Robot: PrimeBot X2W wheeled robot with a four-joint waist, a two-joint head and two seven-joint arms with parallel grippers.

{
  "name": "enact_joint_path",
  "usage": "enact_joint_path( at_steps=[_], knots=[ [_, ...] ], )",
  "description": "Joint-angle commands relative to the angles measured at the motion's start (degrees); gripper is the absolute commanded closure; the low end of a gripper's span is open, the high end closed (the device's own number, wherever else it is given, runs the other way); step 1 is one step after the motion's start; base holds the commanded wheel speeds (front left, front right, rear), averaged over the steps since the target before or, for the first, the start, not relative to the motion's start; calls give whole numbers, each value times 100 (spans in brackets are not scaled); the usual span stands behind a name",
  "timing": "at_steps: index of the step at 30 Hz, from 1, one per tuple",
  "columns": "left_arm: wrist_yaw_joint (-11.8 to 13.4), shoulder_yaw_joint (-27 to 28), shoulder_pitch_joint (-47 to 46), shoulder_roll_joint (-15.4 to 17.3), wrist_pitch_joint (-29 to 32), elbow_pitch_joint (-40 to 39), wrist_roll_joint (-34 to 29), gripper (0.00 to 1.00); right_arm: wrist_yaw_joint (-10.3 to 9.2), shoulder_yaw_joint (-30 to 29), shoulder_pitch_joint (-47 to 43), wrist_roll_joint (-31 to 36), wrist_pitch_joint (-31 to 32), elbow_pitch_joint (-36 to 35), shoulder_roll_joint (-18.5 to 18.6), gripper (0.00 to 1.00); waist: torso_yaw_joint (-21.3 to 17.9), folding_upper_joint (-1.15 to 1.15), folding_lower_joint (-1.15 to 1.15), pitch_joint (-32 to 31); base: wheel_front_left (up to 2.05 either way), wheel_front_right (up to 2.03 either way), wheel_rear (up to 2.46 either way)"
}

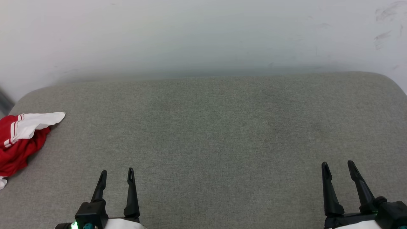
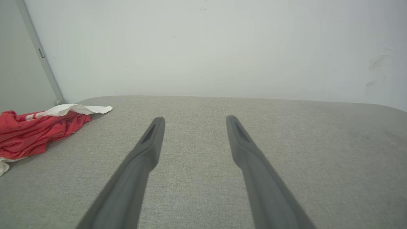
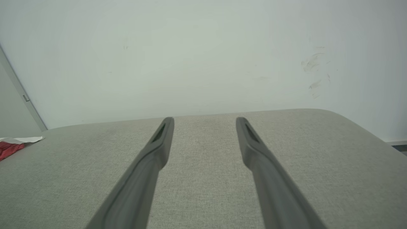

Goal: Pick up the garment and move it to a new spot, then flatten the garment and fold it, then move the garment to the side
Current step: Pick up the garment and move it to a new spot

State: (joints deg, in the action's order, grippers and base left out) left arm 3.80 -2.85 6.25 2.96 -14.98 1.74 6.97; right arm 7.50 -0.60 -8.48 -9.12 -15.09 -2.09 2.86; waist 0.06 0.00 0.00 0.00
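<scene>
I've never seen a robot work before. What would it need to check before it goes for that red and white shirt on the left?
1. The left claw open and holding nothing: ok.
2. The right claw open and holding nothing: ok.
3. The red and white shirt wholly in sight: not ok; the head view's left edge cuts it off.
4. The shirt lying flat: not ok; it is crumpled on the grey cushion, near its left end.
5. The way from the left claw to the shirt: ok; just cushion between them.
6. Where the collar lies: cannot tell.
</scene>
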Motion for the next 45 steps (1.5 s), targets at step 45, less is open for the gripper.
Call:
enact_joint_path(
  at_steps=[45],
  knots=[
    [276,226,4,-11,-25,-71,167,0,-2,72,-217,353,-12,-135,2,0,2355,0,0,65,0,0,0]
  ],
)
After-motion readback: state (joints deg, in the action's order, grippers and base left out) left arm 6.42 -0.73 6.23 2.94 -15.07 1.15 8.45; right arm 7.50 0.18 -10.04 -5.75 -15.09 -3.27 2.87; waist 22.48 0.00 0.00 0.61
